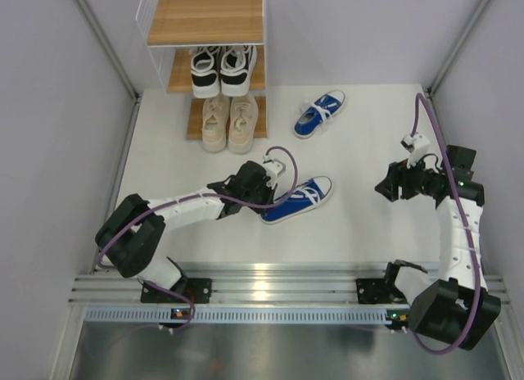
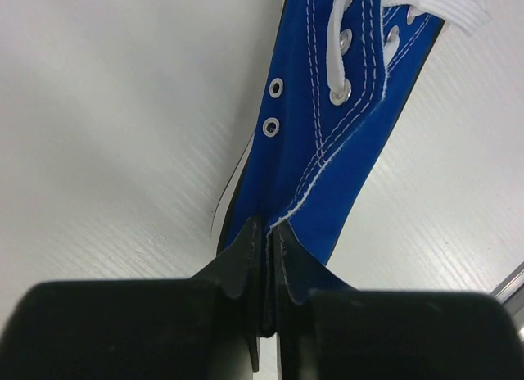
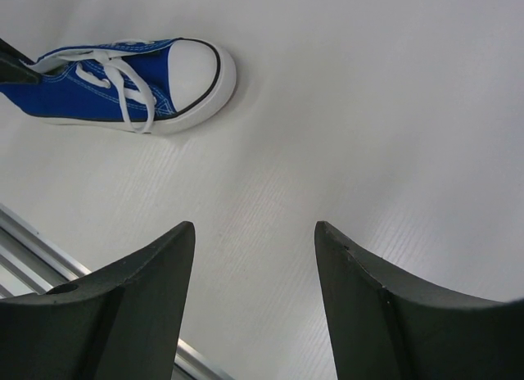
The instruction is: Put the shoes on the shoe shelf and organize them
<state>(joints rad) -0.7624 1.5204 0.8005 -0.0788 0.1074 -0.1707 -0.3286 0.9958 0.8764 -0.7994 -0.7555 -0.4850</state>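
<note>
My left gripper (image 1: 268, 196) is shut on the heel edge of a blue sneaker (image 1: 299, 198) with white laces lying on the table; in the left wrist view (image 2: 268, 232) the jaws pinch its blue canvas (image 2: 344, 142). The second blue sneaker (image 1: 319, 113) lies farther back, right of the shelf. The shoe shelf (image 1: 205, 20) stands at the back, with the black-and-white pair (image 1: 222, 69) on its middle board and the beige pair (image 1: 230, 122) on the lowest. My right gripper (image 1: 386, 186) is open and empty at the right; its view shows the held sneaker's toe (image 3: 155, 81).
Grey walls close in the left and right sides. A metal rail (image 1: 270, 282) runs along the near edge by the arm bases. The shelf's top board (image 1: 206, 18) carries nothing.
</note>
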